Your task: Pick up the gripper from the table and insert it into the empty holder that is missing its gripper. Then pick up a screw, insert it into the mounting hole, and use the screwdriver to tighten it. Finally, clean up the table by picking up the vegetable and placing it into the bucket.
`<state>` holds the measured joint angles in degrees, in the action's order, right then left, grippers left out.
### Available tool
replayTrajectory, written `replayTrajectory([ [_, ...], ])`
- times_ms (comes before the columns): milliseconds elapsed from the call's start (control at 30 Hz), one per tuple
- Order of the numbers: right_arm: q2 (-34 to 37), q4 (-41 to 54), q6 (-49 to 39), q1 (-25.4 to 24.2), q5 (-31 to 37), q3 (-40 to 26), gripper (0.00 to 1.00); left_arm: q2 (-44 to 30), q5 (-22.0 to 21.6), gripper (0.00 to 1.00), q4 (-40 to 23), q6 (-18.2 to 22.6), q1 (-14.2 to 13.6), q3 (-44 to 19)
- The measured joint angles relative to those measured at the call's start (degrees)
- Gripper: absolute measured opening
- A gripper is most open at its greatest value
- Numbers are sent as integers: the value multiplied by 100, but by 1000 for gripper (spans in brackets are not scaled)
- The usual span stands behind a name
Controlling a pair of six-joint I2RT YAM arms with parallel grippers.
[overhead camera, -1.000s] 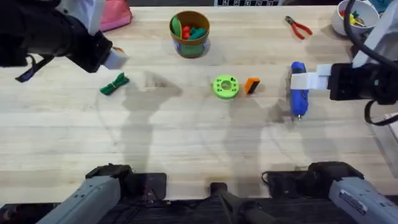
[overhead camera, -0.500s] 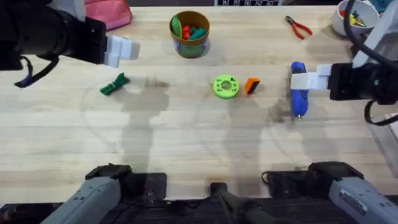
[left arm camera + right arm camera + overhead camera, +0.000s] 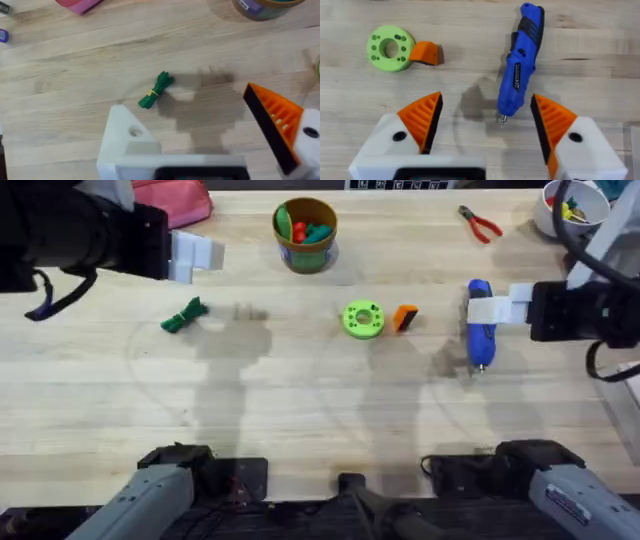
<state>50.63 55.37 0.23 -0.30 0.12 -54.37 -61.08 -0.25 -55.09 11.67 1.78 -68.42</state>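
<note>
1. Orange gripper (image 3: pixel 405 317) lies flat, well left of the blue screwdriver (image 3: pixel 479 325).
2. Holder (image 3: pixel 125 135): plain white block.
3. Green vegetable (image 3: pixel 184 315) lies far left of the screwdriver.
4. Bucket (image 3: pixel 305 235) stands upright.

The overhead camera sits above the arm bases, looking down and forward over the whole counter (image 3: pixel 320 410); the left wrist camera looks steeply down from close range, sharing the vegetable (image 3: pixel 155 90) (image 3: pixel 184 315) with it; the right wrist camera looks nearly straight down, closer still, sharing the screwdriver (image 3: pixel 521 64) (image 3: pixel 479 325), the green disc (image 3: pixel 390 47) (image 3: pixel 362 319) and the orange gripper (image 3: pixel 425 53) (image 3: pixel 405 317).
</note>
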Motion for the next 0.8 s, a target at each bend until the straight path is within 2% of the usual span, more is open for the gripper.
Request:
replayTrajectory([
  [400,0,0,0,0,0,-2,991,0,0,985,-13,-17,0,0],
  [667,-1,0,0,0,0,-1,994,1,9,985,-519,-17,0,0],
  [800,0,0,0,0,0,0,994,2,246,985,-516,-17,0,0],
])
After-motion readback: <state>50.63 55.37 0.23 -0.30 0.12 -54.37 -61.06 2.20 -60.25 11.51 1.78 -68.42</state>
